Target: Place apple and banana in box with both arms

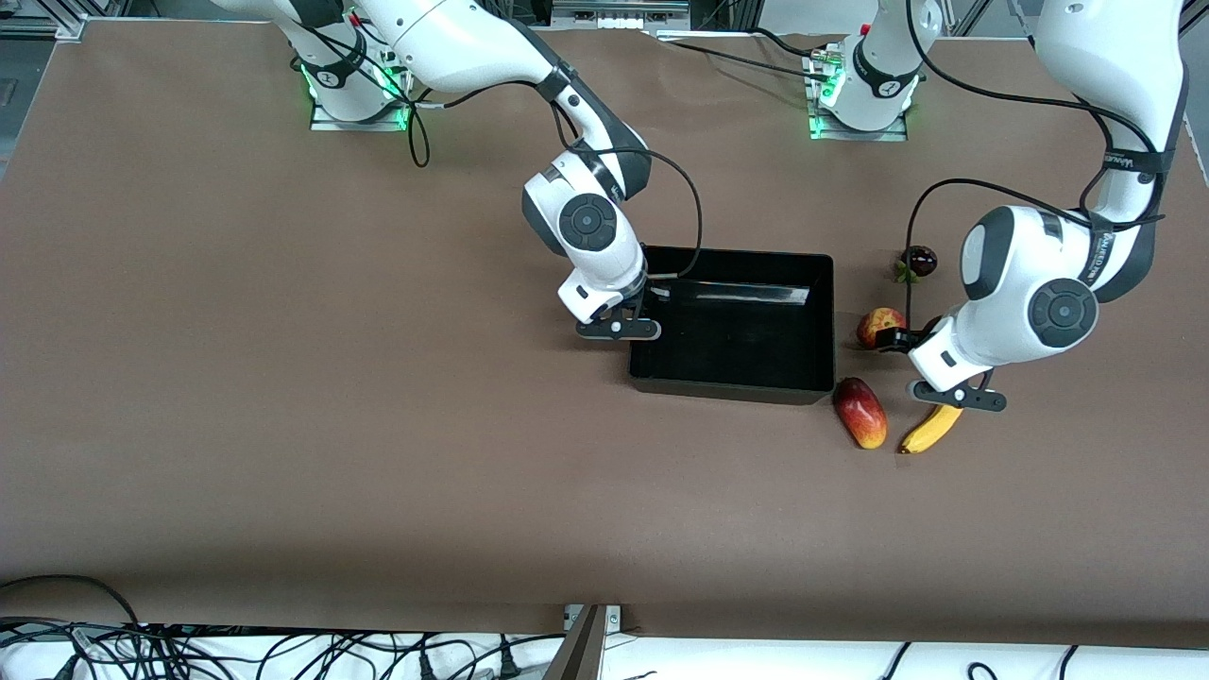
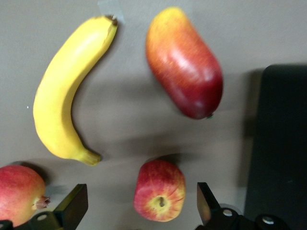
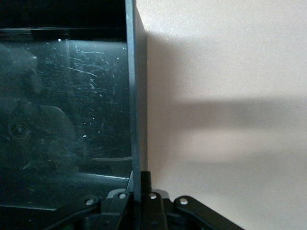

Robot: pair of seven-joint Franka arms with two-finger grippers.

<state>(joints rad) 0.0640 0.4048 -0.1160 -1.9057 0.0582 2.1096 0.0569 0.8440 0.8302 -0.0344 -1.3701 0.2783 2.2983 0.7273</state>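
The black box [image 1: 732, 321] lies mid-table. My right gripper [image 1: 650, 295] is shut on the box's wall at the right arm's end; the right wrist view shows the thin wall [image 3: 135, 96] pinched between its fingers [image 3: 139, 184]. My left gripper [image 1: 905, 342] is open and hangs low over the apple [image 1: 878, 326], which lies beside the box toward the left arm's end. In the left wrist view the apple [image 2: 159, 196] sits between the spread fingers [image 2: 139, 206], touching neither. The banana [image 1: 930, 430] lies nearer to the front camera than the apple, and also shows in the left wrist view [image 2: 62, 110].
An oblong red-and-yellow fruit [image 1: 859, 413] lies by the box's near corner, next to the banana. A round red fruit with a nub [image 2: 19, 194] lies well apart from the apple. A dark fruit [image 1: 918, 261] lies farther from the front camera. The box's edge [image 2: 278, 143] is a short way from the apple.
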